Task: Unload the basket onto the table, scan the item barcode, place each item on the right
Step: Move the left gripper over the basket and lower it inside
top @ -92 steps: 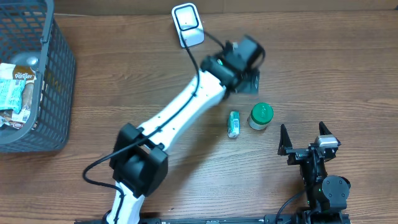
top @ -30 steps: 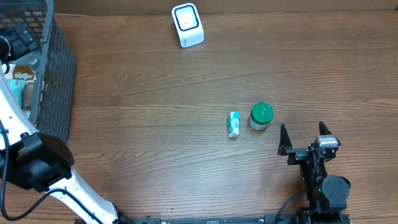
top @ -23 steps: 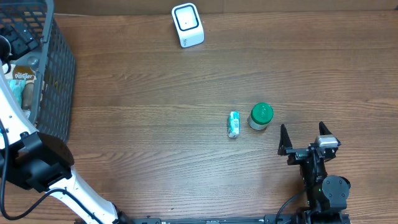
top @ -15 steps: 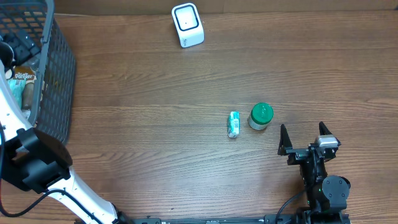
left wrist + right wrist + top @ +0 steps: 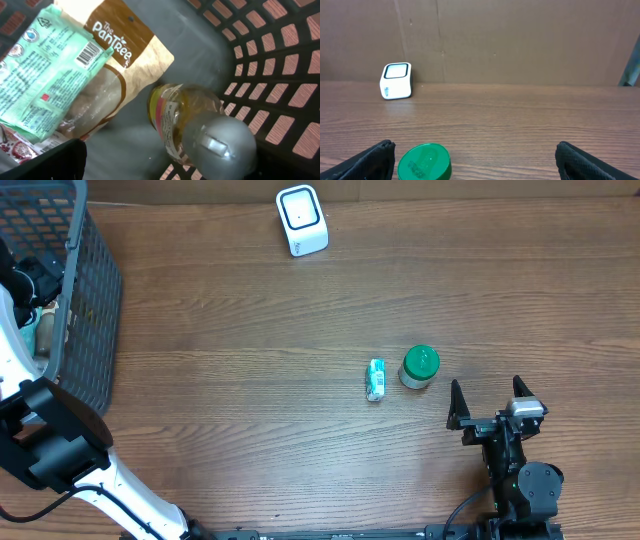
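White links and boxy black joints form the left arm (image 5: 50,435); the right arm (image 5: 512,450) is black, trailing a black cable (image 5: 462,508).

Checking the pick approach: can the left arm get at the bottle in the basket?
Probably yes: the left gripper hangs open over the basket, and the bottle lies uncovered beside the PanTree bag, nothing on top.
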Available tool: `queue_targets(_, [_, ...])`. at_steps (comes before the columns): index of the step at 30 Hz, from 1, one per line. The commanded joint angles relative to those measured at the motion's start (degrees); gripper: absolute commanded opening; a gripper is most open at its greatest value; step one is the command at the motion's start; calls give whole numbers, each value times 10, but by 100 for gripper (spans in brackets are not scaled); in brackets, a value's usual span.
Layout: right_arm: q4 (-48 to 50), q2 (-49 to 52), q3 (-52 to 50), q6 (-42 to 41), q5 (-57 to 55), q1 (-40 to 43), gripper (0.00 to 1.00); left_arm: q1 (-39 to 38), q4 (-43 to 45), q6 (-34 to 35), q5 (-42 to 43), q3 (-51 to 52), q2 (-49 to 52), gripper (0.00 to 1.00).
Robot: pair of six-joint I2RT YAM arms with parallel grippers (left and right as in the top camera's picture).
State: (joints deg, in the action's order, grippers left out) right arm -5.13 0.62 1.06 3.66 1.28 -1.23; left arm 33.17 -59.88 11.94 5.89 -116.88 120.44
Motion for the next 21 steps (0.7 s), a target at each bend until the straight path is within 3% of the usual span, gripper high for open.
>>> queue_targets(1, [4,-3,-6,2,1,-3,100,5,3,7,16,5,2,99])
queue_targets(5, [4,-3,-6,2,1,-3,100,5,2,7,11,7,2,86])
queue_targets(12, [4,-3,-6,2,1,-3,100,5,29,9,11,52,2,79])
queue_targets(15, [4,-3,-6,2,1,-3,100,5,49,10,12,75,2,67])
queue_targets(21, [4,-3,-6,2,1,-3,100,5,61,9,14,68,2,61])
